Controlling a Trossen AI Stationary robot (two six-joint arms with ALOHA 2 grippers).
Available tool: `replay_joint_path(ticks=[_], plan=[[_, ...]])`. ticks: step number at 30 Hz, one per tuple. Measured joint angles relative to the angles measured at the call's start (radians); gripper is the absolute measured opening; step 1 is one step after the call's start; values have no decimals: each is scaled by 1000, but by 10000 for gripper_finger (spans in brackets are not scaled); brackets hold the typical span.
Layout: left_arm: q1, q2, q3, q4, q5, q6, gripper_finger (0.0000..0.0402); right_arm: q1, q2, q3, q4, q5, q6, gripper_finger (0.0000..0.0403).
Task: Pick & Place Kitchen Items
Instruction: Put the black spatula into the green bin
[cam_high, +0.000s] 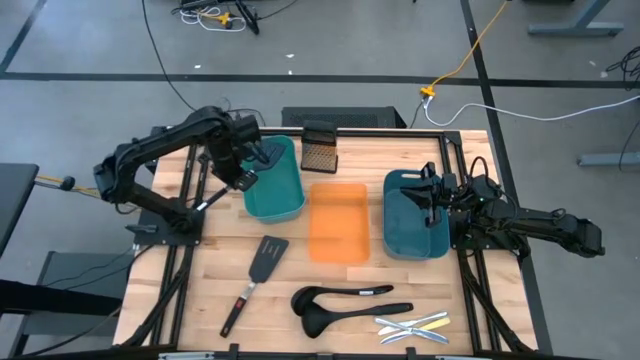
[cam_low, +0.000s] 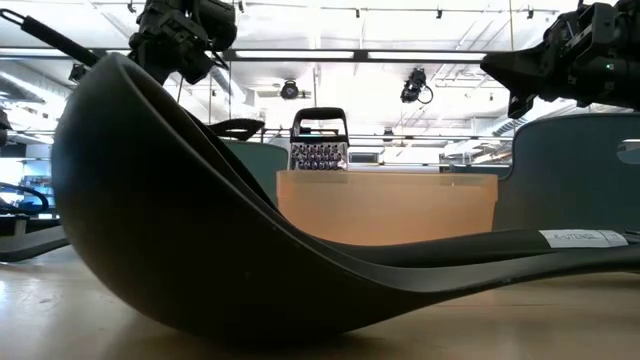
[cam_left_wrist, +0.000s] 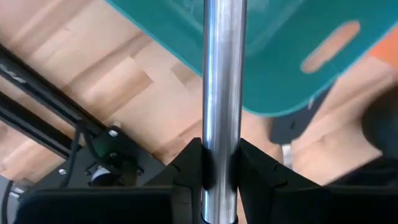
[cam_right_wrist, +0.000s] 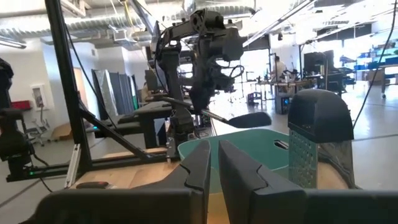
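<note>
**Spatula held over the teal tray**

While the right tool (cam_high: 432, 195) waits nearly closed and empty above the blue tray (cam_high: 414, 238), the left tool (cam_high: 243, 176) clamps a spatula's (cam_high: 262, 157) shiny round metal handle, its black head hanging over the teal tray (cam_high: 283, 200) on the desk (cam_high: 215, 285).

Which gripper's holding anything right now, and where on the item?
The left gripper clamps a spatula's metal handle, head over the teal tray. The right gripper, above the blue tray, holds nothing.
</note>
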Motion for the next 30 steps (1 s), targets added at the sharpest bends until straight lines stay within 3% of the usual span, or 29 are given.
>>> replay_joint_path(ticks=[10, 30], plan=[[-38, 128, 0, 5, -15, 26, 76, 0, 0, 0, -10, 0, -8, 44], [-29, 132, 0, 0, 20, -23, 76, 0, 0, 0, -14, 0, -21, 44]])
